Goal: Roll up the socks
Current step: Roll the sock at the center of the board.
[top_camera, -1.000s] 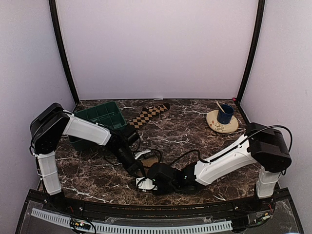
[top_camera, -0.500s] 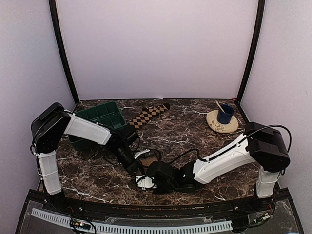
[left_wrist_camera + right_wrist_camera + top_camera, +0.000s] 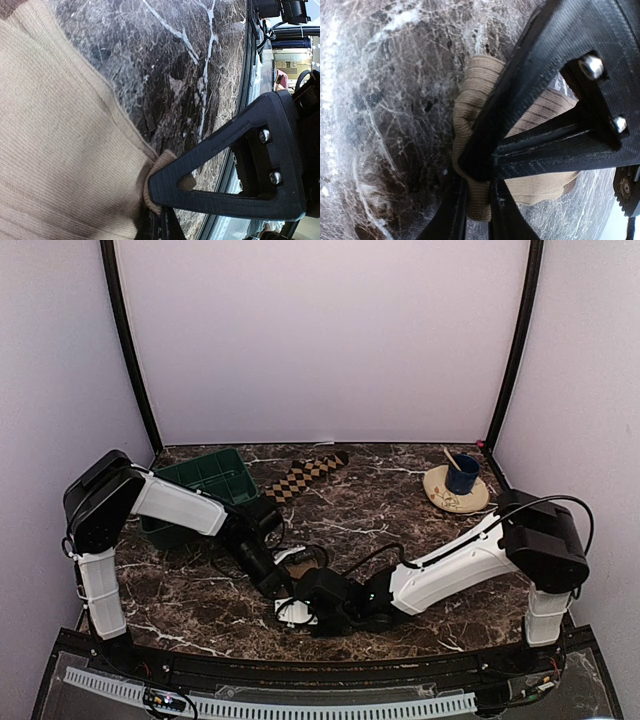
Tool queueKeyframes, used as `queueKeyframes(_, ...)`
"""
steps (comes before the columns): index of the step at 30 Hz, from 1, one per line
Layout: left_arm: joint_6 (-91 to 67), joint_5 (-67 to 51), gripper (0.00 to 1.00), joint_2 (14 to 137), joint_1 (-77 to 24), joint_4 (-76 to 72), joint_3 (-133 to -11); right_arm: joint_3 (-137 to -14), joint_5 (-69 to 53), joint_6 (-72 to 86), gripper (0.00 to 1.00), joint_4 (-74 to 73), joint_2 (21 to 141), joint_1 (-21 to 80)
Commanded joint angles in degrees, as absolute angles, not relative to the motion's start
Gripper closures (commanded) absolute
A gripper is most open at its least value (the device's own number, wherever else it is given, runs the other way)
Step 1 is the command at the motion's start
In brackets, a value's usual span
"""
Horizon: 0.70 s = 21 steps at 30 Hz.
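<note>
The plain tan sock (image 3: 306,562) lies on the marble near the front edge, mostly hidden under both grippers in the top view. In the left wrist view it (image 3: 60,150) fills the left side, with a dark brown patch at the top left corner. My left gripper (image 3: 158,212) is shut on a corner of its edge. My right gripper (image 3: 479,200) is closing on a fold of the same sock (image 3: 470,95). The two grippers meet in the top view, left (image 3: 283,587) and right (image 3: 298,611). The brown-and-black checkered sock (image 3: 304,472) lies flat at the back, untouched.
A green tray (image 3: 206,478) stands at the back left, beside the left arm. A tan plate (image 3: 448,500) with a blue cup (image 3: 462,474) sits at the back right. The table's front edge (image 3: 300,648) is close behind the grippers.
My right gripper and forearm have shifted slightly left and away from the front edge. My left gripper has edged the same way. The left stays shut on the tan sock, and the right is closing on it.
</note>
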<state>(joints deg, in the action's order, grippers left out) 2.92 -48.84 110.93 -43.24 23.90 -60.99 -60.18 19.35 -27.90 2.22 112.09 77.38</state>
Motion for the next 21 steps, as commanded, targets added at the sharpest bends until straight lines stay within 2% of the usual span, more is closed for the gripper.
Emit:
queueKeyframes(1, 3.1, -50.3, 1.00, 110.9, -43.1, 25.4, -62.0, -58.3, 13.8, -26.0, 0.89, -11.4, 118.3, 75.7)
queueKeyframes(3, 2.3, -49.5, 0.98, 110.6, -42.9, 25.2, -61.8, -58.9, 12.7, -25.6, 0.91, -12.6, 118.7, 75.4)
queueKeyframes(10, -0.7, -46.2, 0.72, 107.2, -42.3, 23.0, -59.7, -60.8, 10.4, -23.7, 0.98, -15.1, 120.0, 74.5)
queueKeyframes(17, -2.9, -44.0, 0.62, 104.7, -41.7, 21.6, -58.6, -62.1, 8.8, -21.9, 1.00, -16.1, 120.5, 74.1)
queueKeyframes(21, -4.2, -42.8, 0.62, 103.3, -40.7, 20.7, -58.0, -62.6, 7.2, -21.4, 1.00, -16.7, 120.4, 73.8)
